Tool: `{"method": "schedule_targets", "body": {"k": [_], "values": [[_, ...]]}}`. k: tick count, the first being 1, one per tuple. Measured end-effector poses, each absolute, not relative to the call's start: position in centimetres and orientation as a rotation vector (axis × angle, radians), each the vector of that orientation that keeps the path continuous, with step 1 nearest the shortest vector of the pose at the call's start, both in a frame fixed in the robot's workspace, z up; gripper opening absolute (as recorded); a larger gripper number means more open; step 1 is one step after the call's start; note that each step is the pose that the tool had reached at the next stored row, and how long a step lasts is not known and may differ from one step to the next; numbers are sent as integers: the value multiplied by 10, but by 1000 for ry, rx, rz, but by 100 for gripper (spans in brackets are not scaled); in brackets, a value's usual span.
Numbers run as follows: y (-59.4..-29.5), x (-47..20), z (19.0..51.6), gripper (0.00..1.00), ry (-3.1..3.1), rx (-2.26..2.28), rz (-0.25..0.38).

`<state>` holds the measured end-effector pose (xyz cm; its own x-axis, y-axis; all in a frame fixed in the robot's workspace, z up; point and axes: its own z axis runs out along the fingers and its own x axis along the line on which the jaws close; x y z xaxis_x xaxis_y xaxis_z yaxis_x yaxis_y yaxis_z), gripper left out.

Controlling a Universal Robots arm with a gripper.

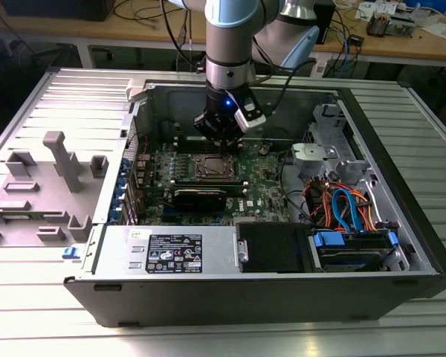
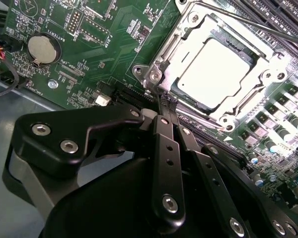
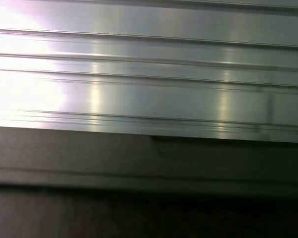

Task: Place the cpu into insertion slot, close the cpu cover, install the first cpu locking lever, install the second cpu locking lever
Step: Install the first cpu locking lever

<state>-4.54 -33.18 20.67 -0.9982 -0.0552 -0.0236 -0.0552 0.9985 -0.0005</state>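
The arm stands inside the open computer case (image 1: pixel 401 223), with its gripper (image 1: pixel 221 143) lowered at the far edge of the insertion slot (image 1: pixel 215 168) on the green motherboard (image 1: pixel 264 186). In the second wrist view the gripper (image 2: pixel 167 101) has its two black fingers drawn together into a narrow tip that touches or nearly touches the corner of the socket frame; the jaws look clenched with nothing between them, though the tip itself is small and partly hidden.

The one cpu (image 2: pixel 214 69) already lies in the insertion slot (image 2: pixel 156 74), its pale metal top showing bright and flat. The one cpu cover (image 2: pixel 260 74) appears to be folded down over it, the chip showing through the frame's window, so the first two steps look done. Of the locking levers, one thin metal rod (image 2: pixel 268 27) can be seen running along the far side of the socket; whether it is latched cannot be told, and a second lever cannot be picked out with any certainty. The lever work is judged to be the part in hand.

Counted elsewhere: one round coin battery (image 2: pixel 41 48) on the board, one grey power supply (image 1: pixel 171 253) along the near wall of the case, one bundle of orange and blue cables (image 1: pixel 342 204) towards the exterior view's right, and one grey plastic fixture tray (image 1: pixel 37 193) on the ribbed table at the exterior view's left.
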Motion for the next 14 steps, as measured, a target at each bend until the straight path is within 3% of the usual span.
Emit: {"method": "schedule_targets", "body": {"k": [14], "values": [[-333,-44,205,11,3117,-85,-1]]}}
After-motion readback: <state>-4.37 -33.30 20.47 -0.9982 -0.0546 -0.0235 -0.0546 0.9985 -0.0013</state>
